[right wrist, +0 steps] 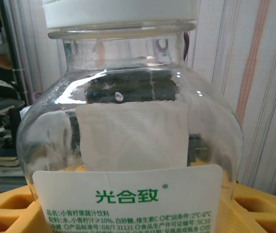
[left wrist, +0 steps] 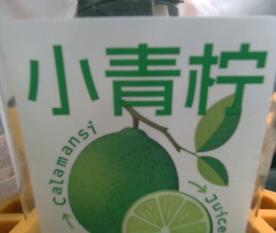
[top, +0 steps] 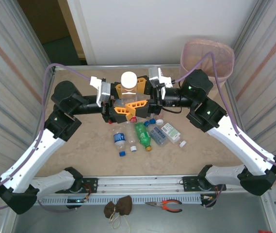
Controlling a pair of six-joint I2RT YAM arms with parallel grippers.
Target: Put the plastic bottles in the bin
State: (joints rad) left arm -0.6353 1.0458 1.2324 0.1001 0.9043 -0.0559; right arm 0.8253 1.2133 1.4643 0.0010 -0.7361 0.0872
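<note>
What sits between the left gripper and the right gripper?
A clear plastic bottle with a white cap stands upright there, seen in the top external view.

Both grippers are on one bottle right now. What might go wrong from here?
1. The left gripper and right gripper both sit around one clear bottle; if they pull differently, it may twist loose or get crushed.
2. The green bottle and others lie right below it; a drop would likely scatter them.
3. The bin stands at the far right corner, a long carry from here.
</note>
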